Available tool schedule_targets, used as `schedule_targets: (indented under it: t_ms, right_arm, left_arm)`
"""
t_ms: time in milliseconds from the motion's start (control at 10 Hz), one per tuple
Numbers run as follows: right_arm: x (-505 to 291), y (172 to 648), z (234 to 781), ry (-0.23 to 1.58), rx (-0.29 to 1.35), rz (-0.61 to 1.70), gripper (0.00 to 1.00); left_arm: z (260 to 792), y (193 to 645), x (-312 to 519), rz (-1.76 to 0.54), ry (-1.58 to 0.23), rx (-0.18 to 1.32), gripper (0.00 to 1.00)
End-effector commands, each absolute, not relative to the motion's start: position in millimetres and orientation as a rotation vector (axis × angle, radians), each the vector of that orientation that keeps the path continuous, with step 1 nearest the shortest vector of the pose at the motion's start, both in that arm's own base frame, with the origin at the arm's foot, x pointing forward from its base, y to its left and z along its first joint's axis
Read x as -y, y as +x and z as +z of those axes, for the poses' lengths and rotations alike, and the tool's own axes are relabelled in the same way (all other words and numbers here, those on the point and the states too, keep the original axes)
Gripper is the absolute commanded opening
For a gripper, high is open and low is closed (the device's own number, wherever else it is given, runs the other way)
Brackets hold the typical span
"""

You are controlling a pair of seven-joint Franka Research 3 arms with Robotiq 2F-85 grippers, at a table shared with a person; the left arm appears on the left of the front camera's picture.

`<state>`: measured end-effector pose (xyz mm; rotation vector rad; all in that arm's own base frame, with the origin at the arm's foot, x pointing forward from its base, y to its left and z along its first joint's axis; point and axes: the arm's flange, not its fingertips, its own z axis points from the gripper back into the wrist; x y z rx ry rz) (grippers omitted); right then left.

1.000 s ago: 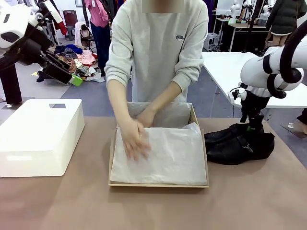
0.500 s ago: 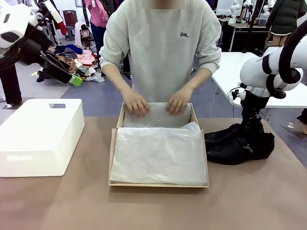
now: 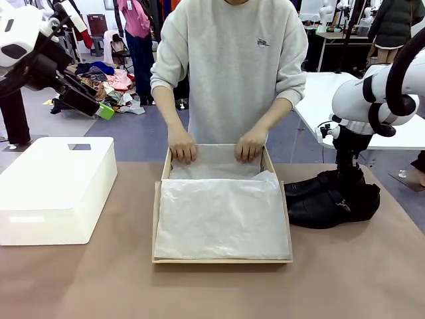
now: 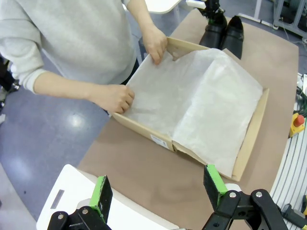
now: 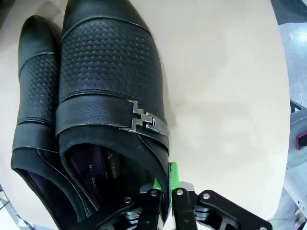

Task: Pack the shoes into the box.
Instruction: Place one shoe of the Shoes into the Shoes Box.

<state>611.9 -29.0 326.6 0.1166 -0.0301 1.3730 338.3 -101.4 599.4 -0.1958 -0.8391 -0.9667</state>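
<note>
Box [image 3: 222, 261]: open on the brown surface [image 3: 212, 292], lined with white tissue [image 3: 222, 216].
Shoes [image 3: 329, 203]: side by side on the surface, just right of the box, outside it.
Right gripper [image 5: 165, 184]: pinched onto one shoe's collar.
Left gripper [image 4: 158, 191]: raised, well left of the box, spread wide, empty.
Person's hands [image 3: 182, 145]: on the tissue at the box's far end.
White bin [image 3: 56, 189]: left of the box.

White plastic box [image 3: 56, 189] at left

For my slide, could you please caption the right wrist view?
Right gripper pinches the side wall of one of the shoes.
</note>
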Motion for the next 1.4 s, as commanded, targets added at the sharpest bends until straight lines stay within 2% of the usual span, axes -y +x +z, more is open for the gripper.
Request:
schedule_targets:
  t_ms: [0, 500, 900, 1300]
  right_arm:
    - [29.1, 620.1, 331.9, 0.113, 0.011, 1.359, 0.00]
    - [38.0, 627.3, 357.4, 0.088, 0.050, 1.246, 0.00]
    - [40.5, 628.0, 427.5, 0.027, 0.035, 1.149, 0.00]
    - [2.8, 606.7, 500.7, 0.003, 0.031, 1.159, 0.00]
  left_arm:
    - [600.0, 338.5, 101.3, -0.972, -0.205, 0.837, 1.00]
    - [600.0, 338.5, 101.3, -0.972, -0.205, 0.837, 1.00]
    - [600.0, 338.5, 101.3, -0.972, -0.205, 0.837, 1.00]
    - [600.0, 338.5, 101.3, -0.972, -0.205, 0.837, 1.00]
